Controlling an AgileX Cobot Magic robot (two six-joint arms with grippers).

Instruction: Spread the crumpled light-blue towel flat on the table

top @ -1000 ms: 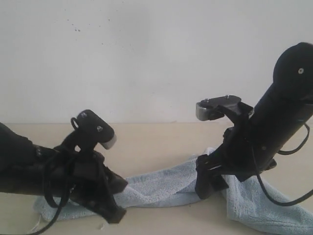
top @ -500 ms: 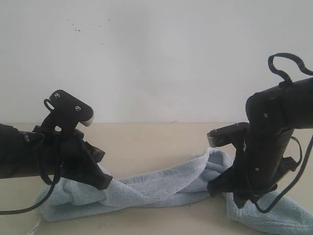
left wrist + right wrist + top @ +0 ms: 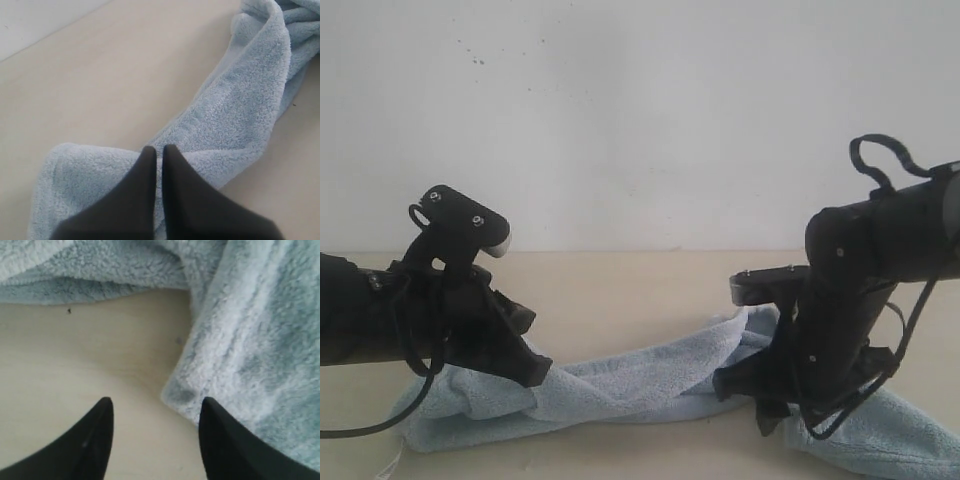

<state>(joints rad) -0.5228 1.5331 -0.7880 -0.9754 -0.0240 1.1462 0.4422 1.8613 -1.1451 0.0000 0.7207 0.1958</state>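
Note:
The light-blue towel (image 3: pixel 640 375) lies twisted into a long rope across the beige table (image 3: pixel 620 280), bunched at both ends. My left gripper (image 3: pixel 535 375) is at the towel's left end. In the left wrist view it (image 3: pixel 160 150) is shut, with nothing held between the fingers. My right gripper (image 3: pixel 745 400) hangs low over the right end. In the right wrist view it (image 3: pixel 156 407) is open above the bare table (image 3: pixel 75 355). A rounded towel corner (image 3: pixel 180 392) pokes between the fingertips, untouched.
A white speckled wall (image 3: pixel 640 120) rises behind the table's far edge. A small white tag (image 3: pixel 395 462) sticks out at the towel's front left. Loose cables (image 3: pixel 880 160) loop off the right arm. The right end of the towel (image 3: pixel 910 440) runs toward the frame edge.
The left gripper rose and pulled back to the left empty, then held still. The right arm swung down, then shifted left and lower over the towel's right end.

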